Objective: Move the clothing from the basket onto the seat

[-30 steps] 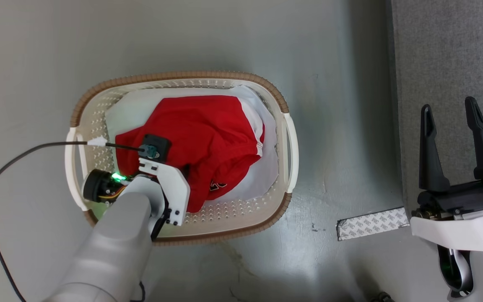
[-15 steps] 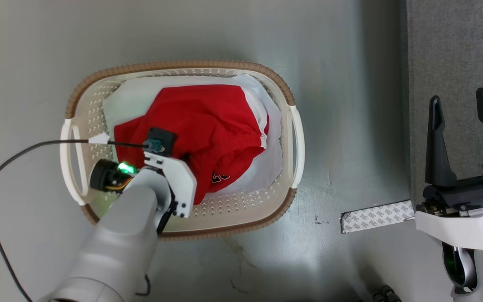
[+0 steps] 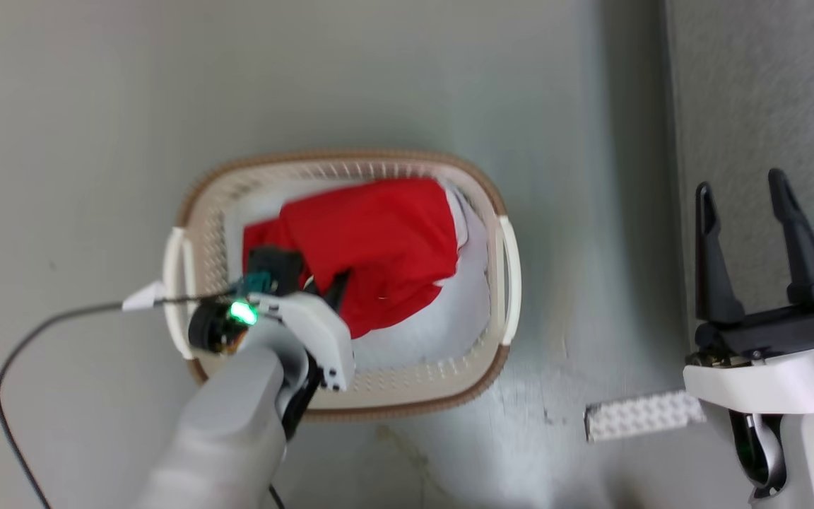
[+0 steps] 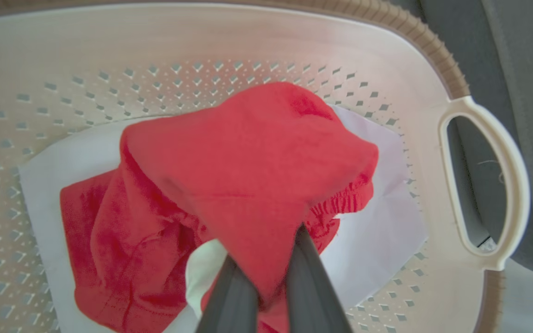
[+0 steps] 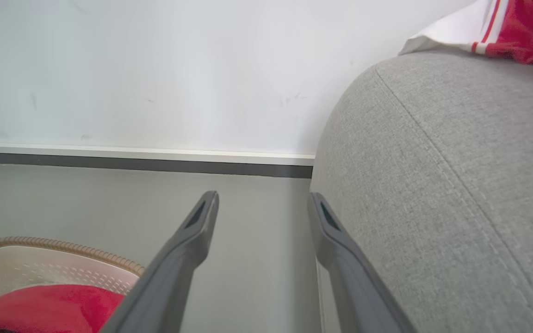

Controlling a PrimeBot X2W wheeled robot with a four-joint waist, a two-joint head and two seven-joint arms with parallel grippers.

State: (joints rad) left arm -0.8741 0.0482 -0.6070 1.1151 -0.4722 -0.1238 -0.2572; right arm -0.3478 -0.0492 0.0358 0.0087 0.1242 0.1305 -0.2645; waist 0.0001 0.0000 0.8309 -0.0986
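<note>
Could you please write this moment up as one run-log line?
left gripper: shut on red clothing | clothing: inside basket, over white sheet | right gripper: open, near seat | transfer: not yet done

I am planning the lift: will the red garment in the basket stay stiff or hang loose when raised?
Probably floppy: the red garment drapes in folds around the shut left gripper. Likely light: one pinch tents it up.

Soft, even indoor light. The head view is smeared by motion blur (the basket [image 3: 407, 408] rim especially), with pale glare on the floor [image 3: 520, 403]. Wrist views are sharper, their edges bowed.
</note>
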